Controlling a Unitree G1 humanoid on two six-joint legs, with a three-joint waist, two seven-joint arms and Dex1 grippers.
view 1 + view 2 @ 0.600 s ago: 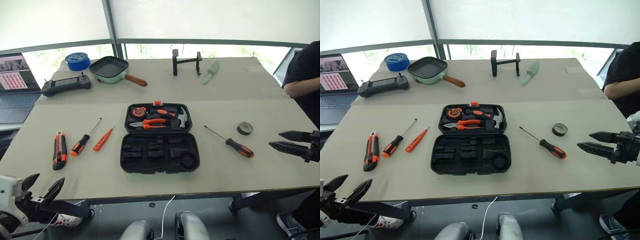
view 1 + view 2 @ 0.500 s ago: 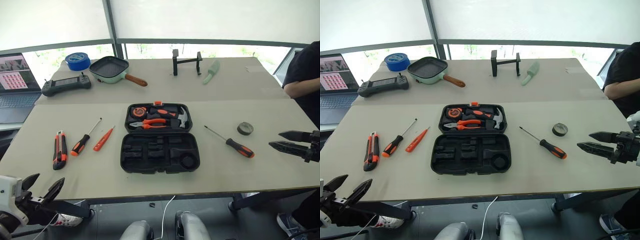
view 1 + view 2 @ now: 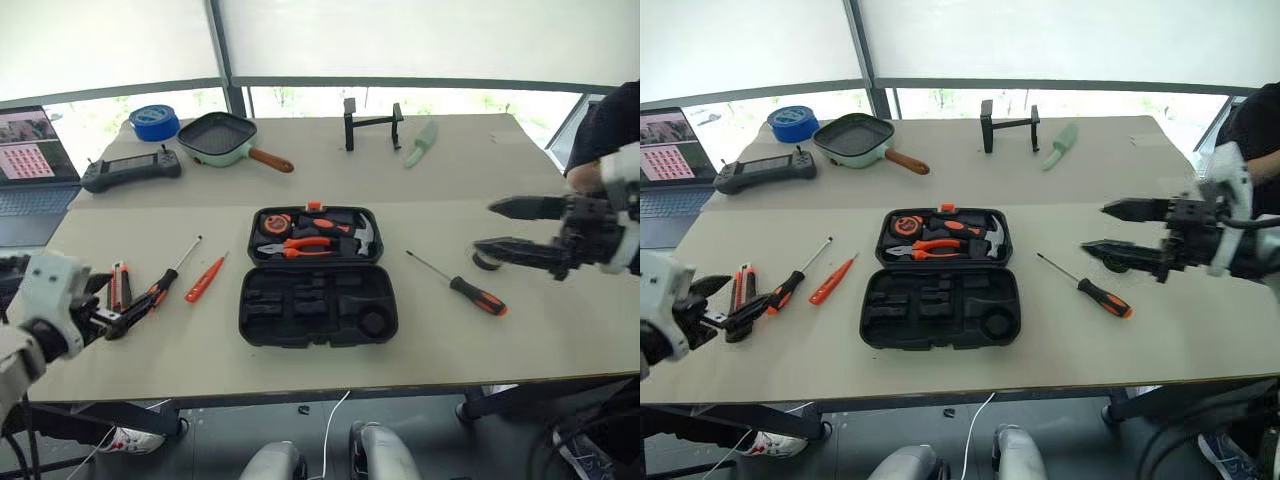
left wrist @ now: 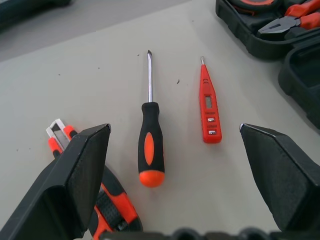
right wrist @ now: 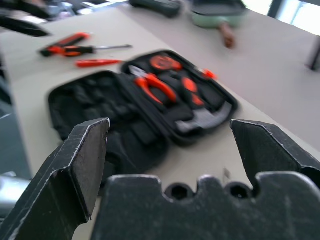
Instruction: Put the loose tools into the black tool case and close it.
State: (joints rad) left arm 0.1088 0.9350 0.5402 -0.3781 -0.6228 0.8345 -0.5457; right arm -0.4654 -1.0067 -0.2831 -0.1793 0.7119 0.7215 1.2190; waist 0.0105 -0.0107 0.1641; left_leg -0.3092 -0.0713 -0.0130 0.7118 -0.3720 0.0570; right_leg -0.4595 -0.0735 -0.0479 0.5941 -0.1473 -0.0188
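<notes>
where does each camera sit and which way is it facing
Head views: on the head, looking forward and down over the black moulded tool case; open left gripper and open right gripper show.
Left wrist view: on the left wrist, facing the black-and-orange handled screwdriver; its fingers show.
Right wrist view: on the right wrist, facing the case; its fingers show.
All share the case.

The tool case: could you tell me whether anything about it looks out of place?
The black tool case lies open with its near half's recesses empty. Two screwdrivers, a tester screwdriver, a utility knife and a tape roll lie loose beside it.
</notes>
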